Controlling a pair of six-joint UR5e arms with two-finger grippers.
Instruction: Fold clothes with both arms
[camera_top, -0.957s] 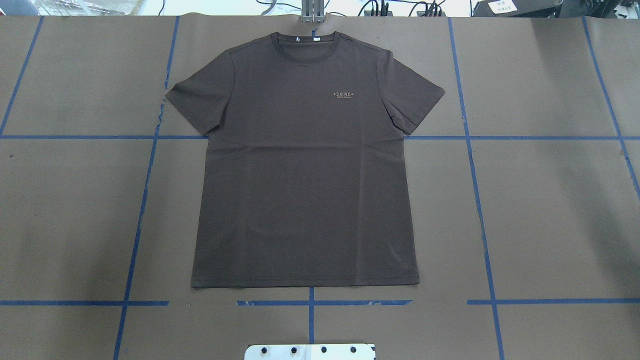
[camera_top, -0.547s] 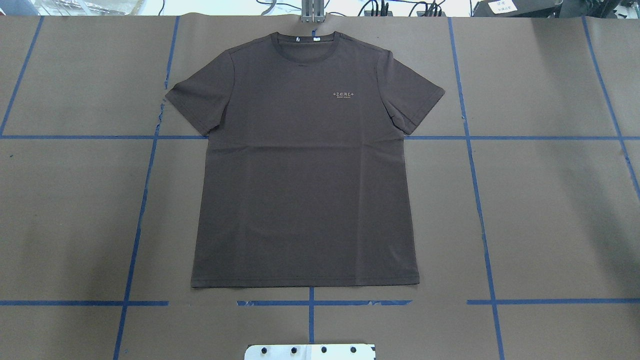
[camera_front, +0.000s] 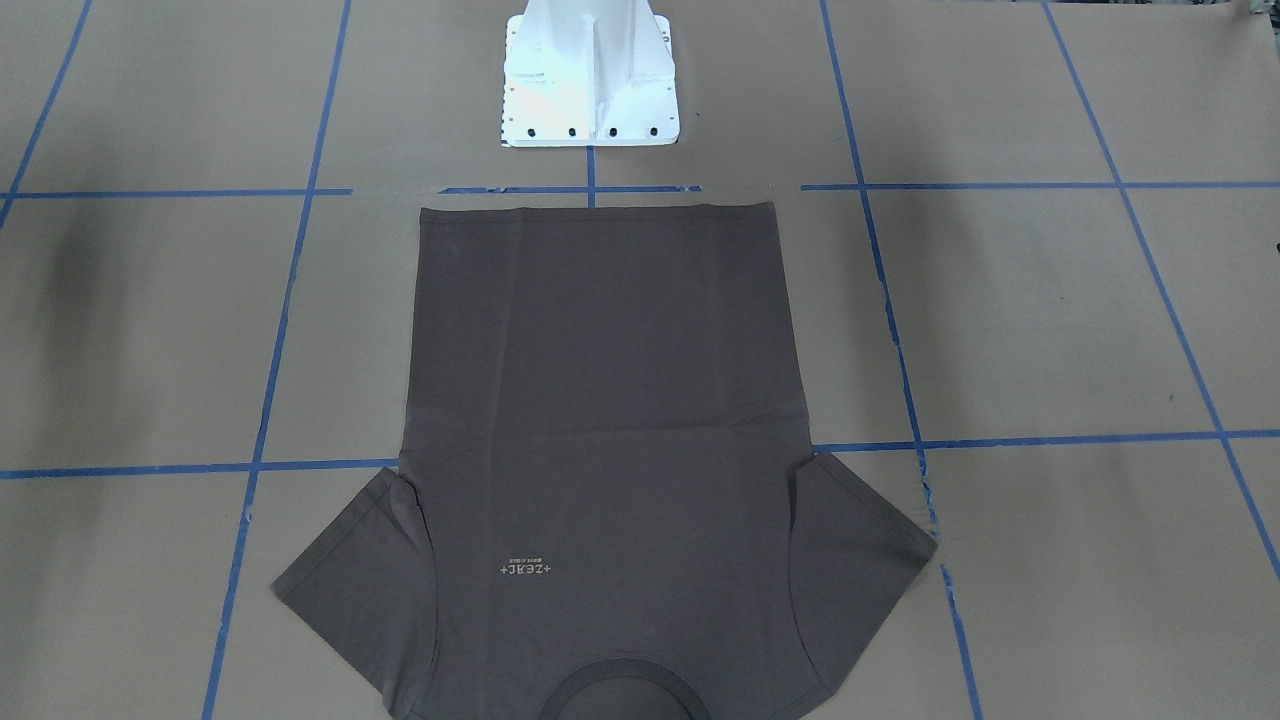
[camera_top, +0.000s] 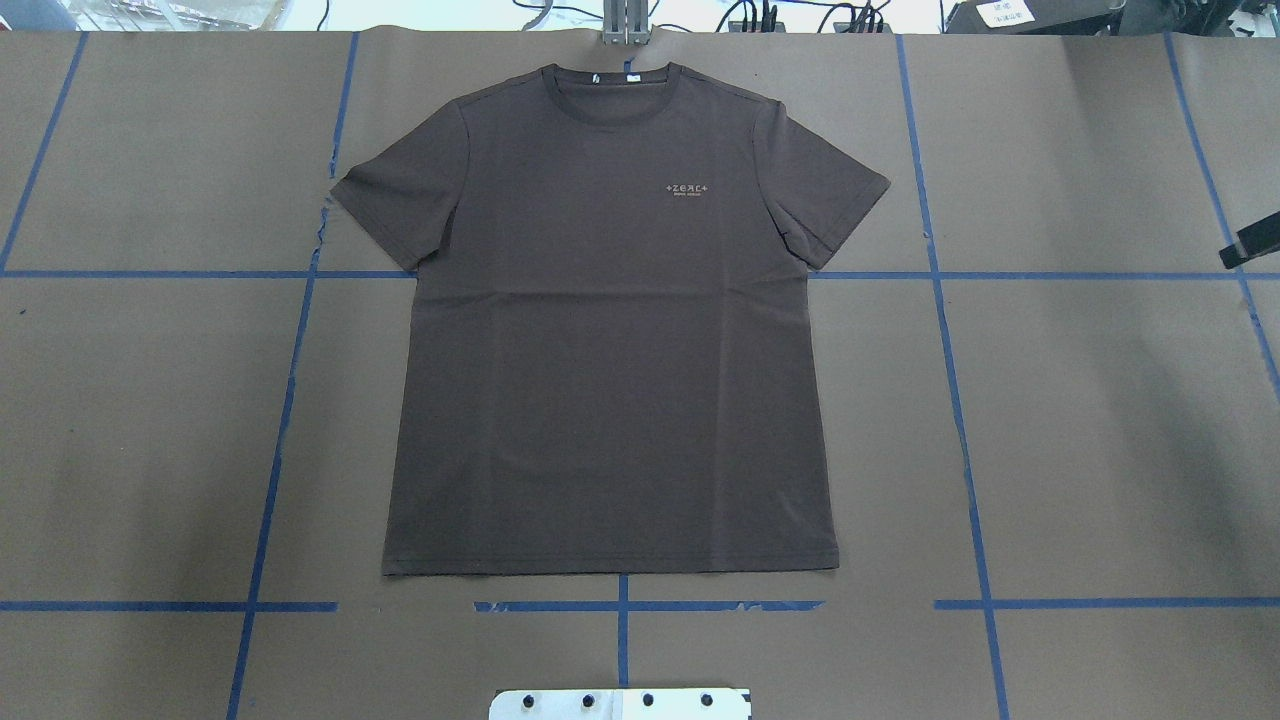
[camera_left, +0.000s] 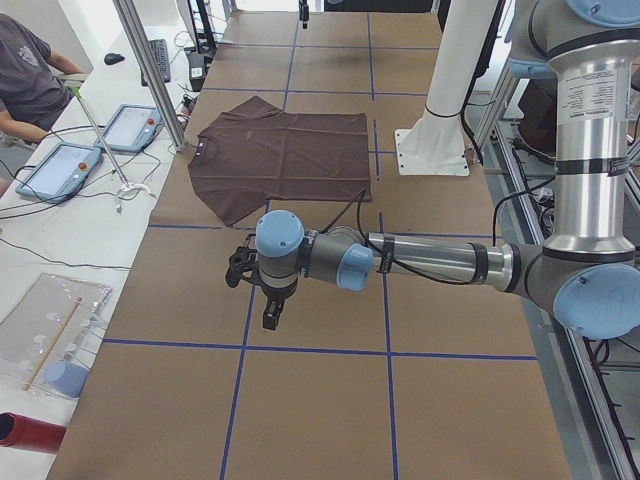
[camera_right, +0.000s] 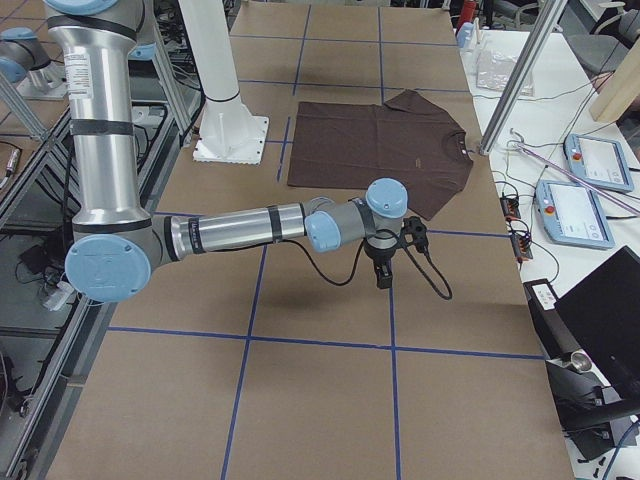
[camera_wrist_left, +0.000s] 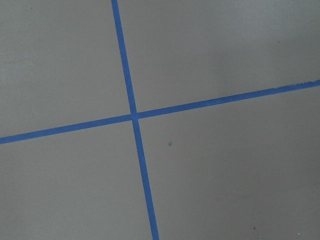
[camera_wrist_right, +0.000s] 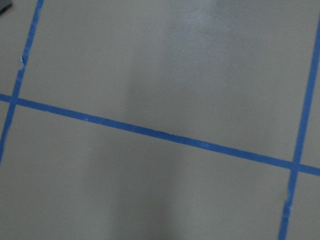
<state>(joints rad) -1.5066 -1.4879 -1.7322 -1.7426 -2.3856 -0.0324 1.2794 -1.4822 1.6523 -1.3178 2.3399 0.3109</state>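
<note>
Both ends flanked: T-shirt (camera_top: 610, 330) lies flat mid-table (camera_top: 1100, 420), collar away from the robot; left gripper (camera_left: 271, 316) and right gripper (camera_right: 383, 276) hang well apart beyond its sleeves, right seemingly nearer; whether either is spread I cannot tell.

One T-shirt (camera_top: 610, 330), two arms (left arm (camera_left: 430, 262), right arm (camera_right: 240, 230)), one white pedestal (camera_front: 590, 70)

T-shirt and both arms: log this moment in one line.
T-shirt flat, unfolded, front up | left gripper above table, off shirt, state unclear | right gripper likewise | fold not started
</note>
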